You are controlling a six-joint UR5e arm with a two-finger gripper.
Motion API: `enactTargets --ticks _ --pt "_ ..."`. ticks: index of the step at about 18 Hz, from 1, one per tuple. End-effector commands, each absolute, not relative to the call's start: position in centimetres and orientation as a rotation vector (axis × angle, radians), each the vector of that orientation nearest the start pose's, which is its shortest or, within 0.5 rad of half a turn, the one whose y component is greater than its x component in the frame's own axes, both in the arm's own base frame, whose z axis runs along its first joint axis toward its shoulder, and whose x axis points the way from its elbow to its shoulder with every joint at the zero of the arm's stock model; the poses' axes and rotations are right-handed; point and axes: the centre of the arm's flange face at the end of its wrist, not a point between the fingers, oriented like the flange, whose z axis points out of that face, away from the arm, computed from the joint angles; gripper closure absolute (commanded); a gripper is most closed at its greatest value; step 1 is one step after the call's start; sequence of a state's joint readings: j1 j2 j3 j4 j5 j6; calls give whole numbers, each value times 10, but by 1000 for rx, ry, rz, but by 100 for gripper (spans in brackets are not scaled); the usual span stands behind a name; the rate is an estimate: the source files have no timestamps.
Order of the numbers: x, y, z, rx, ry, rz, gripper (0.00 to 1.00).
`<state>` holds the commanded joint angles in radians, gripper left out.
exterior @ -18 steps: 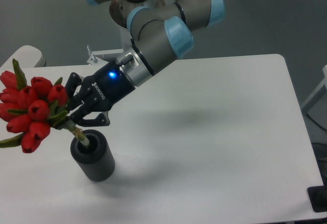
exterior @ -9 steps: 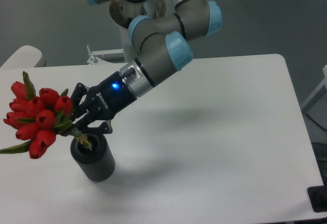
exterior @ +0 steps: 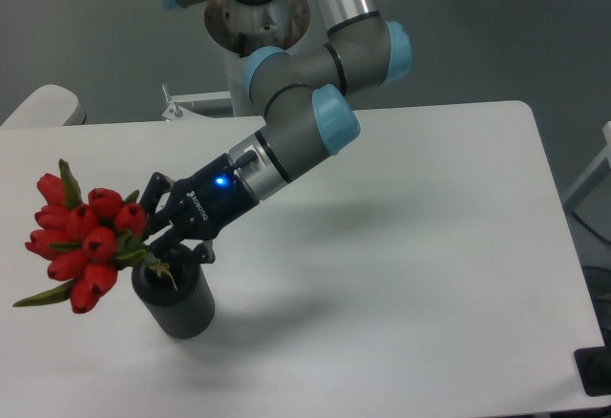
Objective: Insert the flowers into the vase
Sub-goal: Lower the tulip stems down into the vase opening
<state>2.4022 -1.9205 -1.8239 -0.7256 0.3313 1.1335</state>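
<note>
The flowers (exterior: 86,241), a tight bunch of red tulip buds with green leaves, lean out to the left at the table's front left. Their stems run down into the mouth of the vase (exterior: 176,301), a short dark ribbed cylinder standing upright on the table. My gripper (exterior: 158,243) is shut on the stems just below the buds and right above the vase's rim. The lower stems are hidden inside the vase and behind my black fingers (exterior: 179,251).
The white table (exterior: 401,246) stretches to the right and front of the vase. The arm's base column (exterior: 258,8) stands behind the table's back edge, with a small metal bracket (exterior: 177,105) at the back left. A pale rounded object (exterior: 43,108) sits off the table's left corner.
My gripper has come down and slightly right with the flowers, and the stems have sunk deeper into the vase. The bunch now sits lower and closer to the rim.
</note>
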Motion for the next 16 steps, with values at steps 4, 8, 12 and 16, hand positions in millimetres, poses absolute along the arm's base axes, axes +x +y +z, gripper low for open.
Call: enactTargets --ticks 4,8,12,16 --pt "-269 553 321 -1881 456 -576 76" --pt "-270 554 316 -1884 449 -587 68" --pt "-272 553 311 -1888 439 -592 62" --pt "-274 552 310 -1889 435 -592 51"
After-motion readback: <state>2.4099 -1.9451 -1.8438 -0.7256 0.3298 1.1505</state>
